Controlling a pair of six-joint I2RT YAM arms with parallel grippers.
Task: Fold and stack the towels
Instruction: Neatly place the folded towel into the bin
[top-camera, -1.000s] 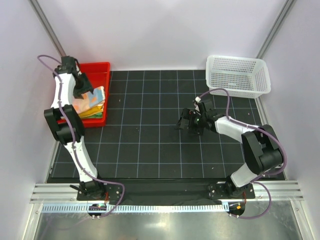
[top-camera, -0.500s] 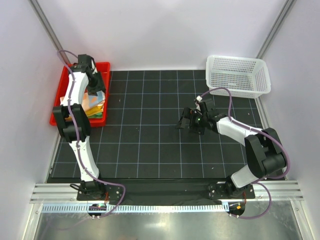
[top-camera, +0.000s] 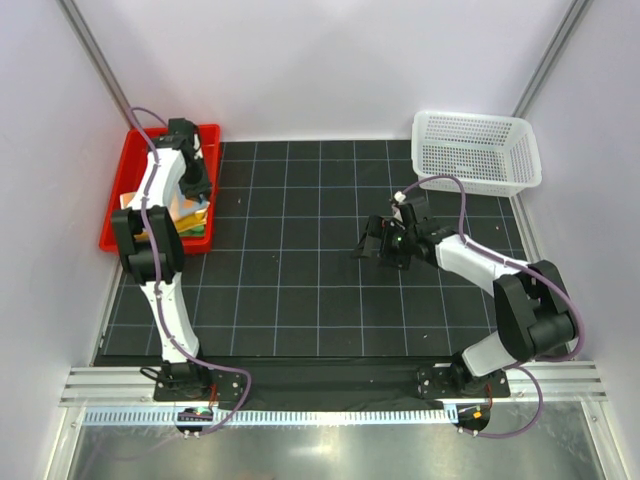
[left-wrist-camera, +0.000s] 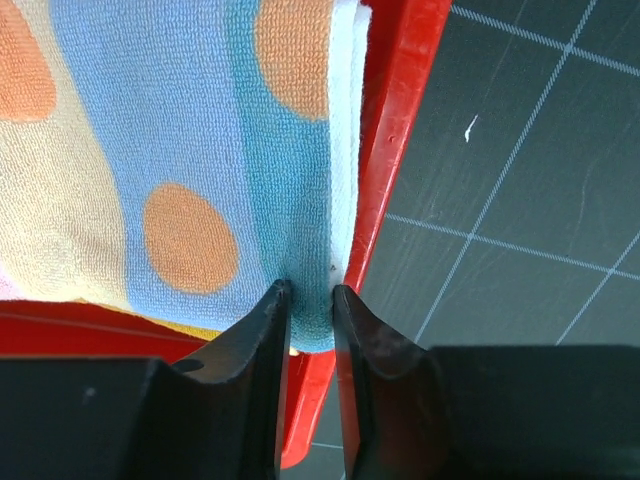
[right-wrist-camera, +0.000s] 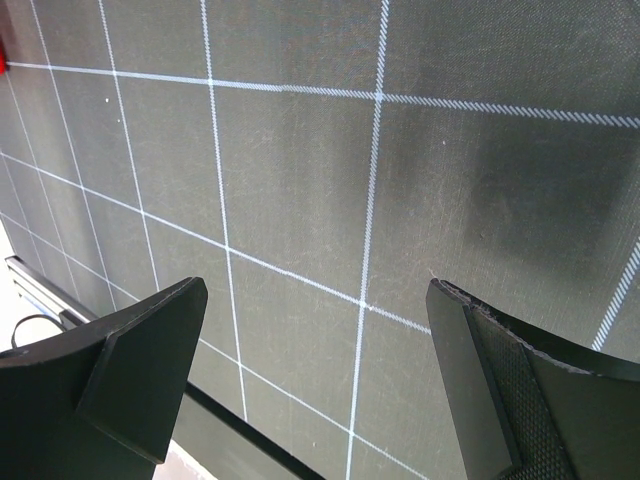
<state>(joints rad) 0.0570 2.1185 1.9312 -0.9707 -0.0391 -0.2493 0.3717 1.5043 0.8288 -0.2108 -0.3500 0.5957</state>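
black tabletop (top-camera: 300, 290) ruled with a white grid, red rectangular plastic tray (top-camera: 205, 131) resting at its far left corner, white mesh plastic basket (top-camera: 478, 150) at its far right corner

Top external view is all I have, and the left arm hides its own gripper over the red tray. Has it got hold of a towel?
Observer: Yes. The left wrist view shows the left gripper pinched on the edge of the polka-dot towel, with cloth filling the narrow gap.
Operator: Where on the towel is that?
Observer: On a blue band with orange dots, close beside the wall of the red tray.
Operator: And the right gripper, is anything in it?
Observer: Nothing. The right wrist view shows the right gripper wide open over the bare black mat.
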